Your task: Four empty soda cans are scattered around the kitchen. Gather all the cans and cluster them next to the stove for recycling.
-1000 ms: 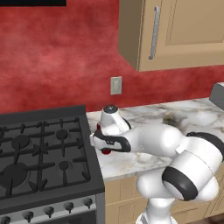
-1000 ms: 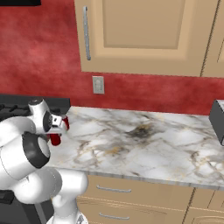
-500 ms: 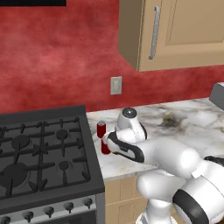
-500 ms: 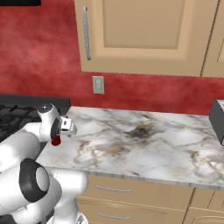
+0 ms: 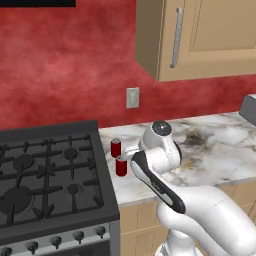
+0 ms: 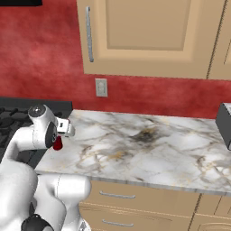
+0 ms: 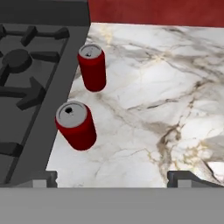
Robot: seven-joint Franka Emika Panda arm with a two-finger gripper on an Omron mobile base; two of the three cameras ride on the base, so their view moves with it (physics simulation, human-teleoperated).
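Two red soda cans stand upright on the marble counter beside the stove point(image 5: 50, 170), close to its right edge. The farther can point(image 7: 92, 68) point(image 5: 116, 148) and the nearer can point(image 7: 77, 125) point(image 5: 121, 166) are a short gap apart. My gripper point(image 7: 116, 179) hovers above and to the right of them, open, with nothing between its fingertips point(image 7: 46, 178). From the right base view, one red can point(image 6: 57, 143) peeks out behind my arm, and the stove point(image 6: 18, 117) sits at the left edge.
The marble counter point(image 6: 149, 149) stretches right to a dark appliance point(image 6: 224, 124) at the edge. A wall outlet point(image 5: 132, 97) is on the red wall, and wooden upper cabinets point(image 5: 200, 35) hang above. Drawers point(image 6: 117, 196) run below the counter.
My hand has drawn back to the right and up, away from the nearer red can. Both cans now stand free beside the stove.
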